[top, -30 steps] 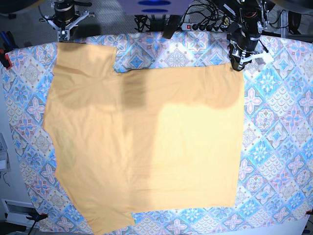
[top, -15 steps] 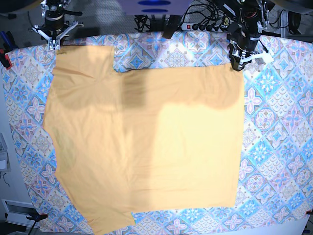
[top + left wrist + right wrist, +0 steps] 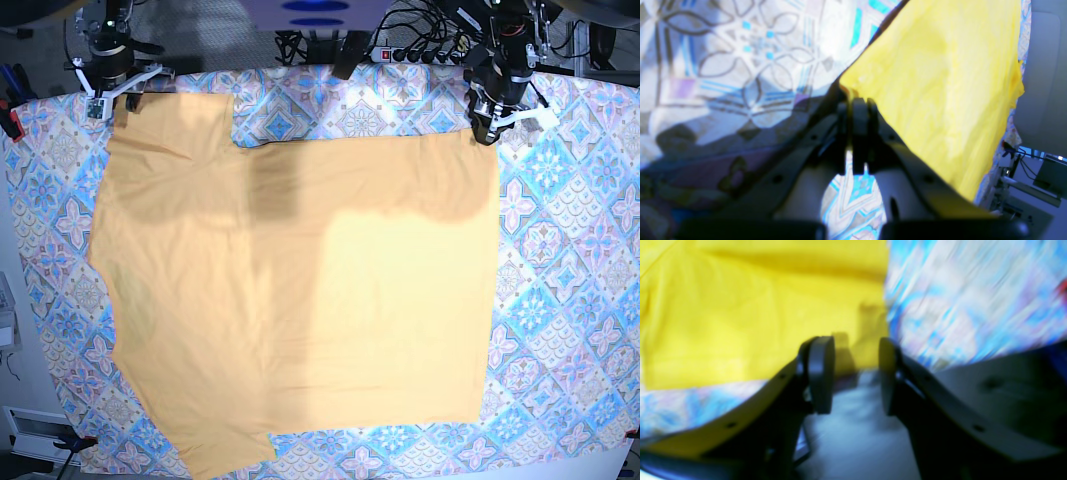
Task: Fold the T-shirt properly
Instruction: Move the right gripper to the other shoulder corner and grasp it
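Note:
The T-shirt (image 3: 300,290) lies spread flat on the patterned tablecloth (image 3: 570,250), pale orange, with a sleeve at the near left. At the shirt's far right corner, my left gripper (image 3: 485,132) is shut on the cloth. In the left wrist view the left gripper (image 3: 853,100) pinches the tip of the yellow T-shirt (image 3: 940,83). My right gripper (image 3: 118,92) stands open at the shirt's far left corner. In the blurred right wrist view the right gripper (image 3: 855,373) has nothing between its fingers (image 3: 821,373), and the T-shirt (image 3: 756,306) lies just beyond them.
A power strip and cables (image 3: 410,50) sit behind the table's far edge. A red clamp (image 3: 12,122) grips the tablecloth at the left edge. Tablecloth shows in a wide strip right of the shirt and a narrow one along the near edge.
My right gripper has opened wider and its arm has shifted left along the far edge. The left gripper and the shirt have stayed put.

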You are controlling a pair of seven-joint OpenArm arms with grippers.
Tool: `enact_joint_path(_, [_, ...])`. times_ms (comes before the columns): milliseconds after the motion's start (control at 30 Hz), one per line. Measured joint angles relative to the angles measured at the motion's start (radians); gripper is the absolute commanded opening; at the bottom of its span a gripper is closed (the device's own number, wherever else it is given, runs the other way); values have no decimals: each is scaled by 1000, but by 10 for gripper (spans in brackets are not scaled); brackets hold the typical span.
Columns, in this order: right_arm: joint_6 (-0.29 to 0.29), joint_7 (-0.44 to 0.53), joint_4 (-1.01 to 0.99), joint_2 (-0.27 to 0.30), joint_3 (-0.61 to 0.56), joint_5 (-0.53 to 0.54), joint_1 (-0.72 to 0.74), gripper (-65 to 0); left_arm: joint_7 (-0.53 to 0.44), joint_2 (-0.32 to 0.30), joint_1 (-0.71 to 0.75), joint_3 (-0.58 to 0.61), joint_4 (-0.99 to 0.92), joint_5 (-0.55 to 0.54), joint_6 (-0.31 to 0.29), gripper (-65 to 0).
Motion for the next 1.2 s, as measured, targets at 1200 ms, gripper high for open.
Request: enact_joint_path(1200, [114,-188,-192,19,103,330,156,-418,0,0,-1,0,0,0,0,-650])
